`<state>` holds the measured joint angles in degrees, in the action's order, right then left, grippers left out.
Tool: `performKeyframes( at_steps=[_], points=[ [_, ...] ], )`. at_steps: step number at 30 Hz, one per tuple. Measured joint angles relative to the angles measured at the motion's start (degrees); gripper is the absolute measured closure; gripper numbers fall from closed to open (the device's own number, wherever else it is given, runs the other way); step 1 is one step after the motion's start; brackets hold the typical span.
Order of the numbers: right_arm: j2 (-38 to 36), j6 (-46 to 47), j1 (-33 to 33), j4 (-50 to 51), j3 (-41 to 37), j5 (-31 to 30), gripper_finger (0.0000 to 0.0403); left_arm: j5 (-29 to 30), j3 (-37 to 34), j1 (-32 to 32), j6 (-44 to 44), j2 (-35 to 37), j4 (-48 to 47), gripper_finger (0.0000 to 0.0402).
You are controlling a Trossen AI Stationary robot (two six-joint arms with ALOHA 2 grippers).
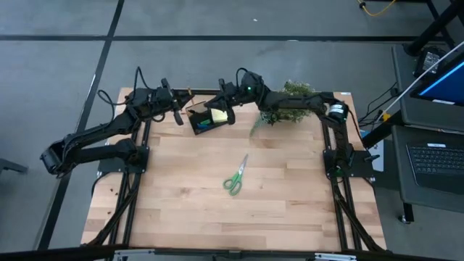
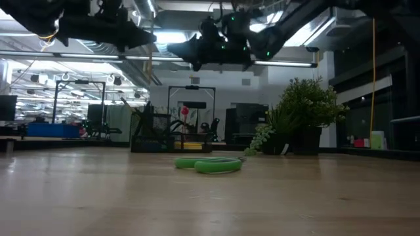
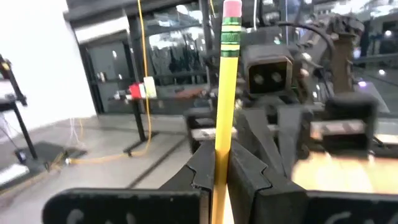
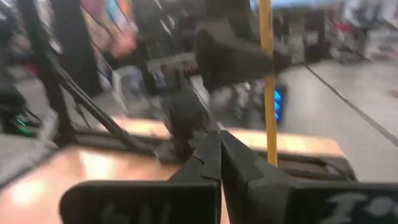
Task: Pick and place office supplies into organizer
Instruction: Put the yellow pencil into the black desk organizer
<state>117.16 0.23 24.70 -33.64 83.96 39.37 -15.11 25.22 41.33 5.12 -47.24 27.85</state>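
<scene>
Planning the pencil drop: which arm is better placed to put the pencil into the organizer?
Left. Its end effector is shut on the pencil, raised beside the organizer. The right end effector is shut and empty.

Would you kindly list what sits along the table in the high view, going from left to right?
Left gripper → organizer → scissors → potted plant.
</scene>
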Motion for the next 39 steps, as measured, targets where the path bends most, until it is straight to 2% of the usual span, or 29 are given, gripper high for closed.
performKeyframes(
  at_steps=[5,8,10,16,26,30,36,39],
  points=[
    [-4.25,-6.86,-1.06,14.48,0.00,-10.25,0.0401,-2.98,0.08,0.68,0.13,-3.82,3.88,0.0385],
    [-5.74,-9.70,-2.05,19.33,0.00,-17.36,0.0401,-3.24,0.08,0.84,0.66,-7.19,5.22,0.0385],
    [-6.72,-11.01,-2.62,21.49,0.00,-19.82,0.0401,-3.30,0.08,1.10,1.18,-9.91,6.88,0.0385],
    [-9.45,-12.62,-3.43,27.94,0.02,-22.36,0.0401,-3.48,0.10,3.20,0.84,-18.28,12.86,0.0385],
    [-10.63,-12.65,-5.45,31.64,0.00,-23.34,0.0401,-6.01,0.10,4.68,-0.01,-29.94,18.75,0.0385],
    [-13.95,-13.03,-5.63,37.55,0.02,-28.98,0.0401,-6.19,0.10,4.72,-1.41,-32.66,18.87,0.0385],
    [-18.14,-14.01,-6.51,43.75,0.02,-30.86,0.0401,-6.69,0.10,4.52,-2.90,-34.91,18.58,0.0376],
    [-19.45,-14.31,-7.48,47.21,0.02,-35.02,0.0401,-6.69,0.10,4.47,-3.04,-34.96,18.66,0.0364]
  ],
)
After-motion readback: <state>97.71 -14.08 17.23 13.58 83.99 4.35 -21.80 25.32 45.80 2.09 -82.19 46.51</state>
